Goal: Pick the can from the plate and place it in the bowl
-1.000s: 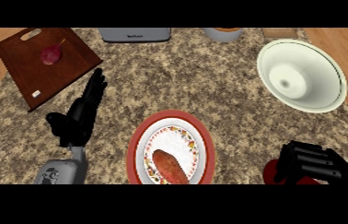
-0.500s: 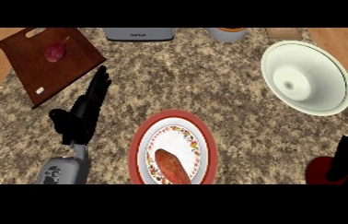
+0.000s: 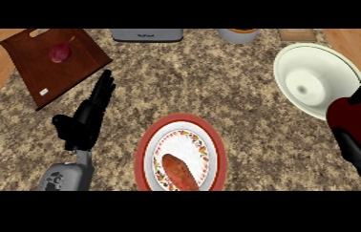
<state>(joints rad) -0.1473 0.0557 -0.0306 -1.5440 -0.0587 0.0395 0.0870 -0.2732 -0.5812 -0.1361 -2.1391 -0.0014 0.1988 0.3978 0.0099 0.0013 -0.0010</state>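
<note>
A dark red can shows at the right edge of the head view, raised off the counter beside the near right rim of the white bowl. My right hand is curled round it from below, mostly cut off by the view's edge. The red-rimmed patterned plate lies at the lower middle and carries only a brown oblong food item. My left hand rests open at the left, fingers pointing up, apart from the plate.
A wooden cutting board with a small red vegetable lies at the back left. Along the back edge stand a grey appliance, a small pot and a wooden block.
My right hand has risen with the can from the lower right corner up along the right edge to beside the bowl. The left hand has stayed as it was.
</note>
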